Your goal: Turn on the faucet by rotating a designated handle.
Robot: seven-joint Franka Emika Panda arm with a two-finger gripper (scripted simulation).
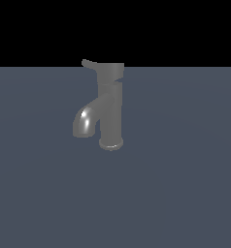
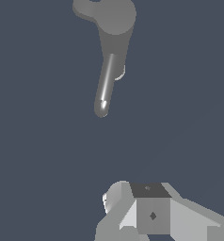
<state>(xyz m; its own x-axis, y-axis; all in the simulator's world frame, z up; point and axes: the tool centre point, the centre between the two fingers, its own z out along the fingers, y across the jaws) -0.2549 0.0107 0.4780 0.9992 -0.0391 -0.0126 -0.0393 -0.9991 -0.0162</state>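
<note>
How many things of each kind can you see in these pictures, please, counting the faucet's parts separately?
Faucet: 1
Handle, with its side lever: 1
Spout: 1
Gripper, seen only in the wrist view: 1
Grey surface: 1
Total: 5

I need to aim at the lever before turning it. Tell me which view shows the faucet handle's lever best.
The exterior view. There the handle caps the upright faucet in profile, its thin lever jutting toward the exterior view's left, clearly above the thicker spout. The wrist view looks down on the cap; the lever is partly cropped at the frame edge.
</note>
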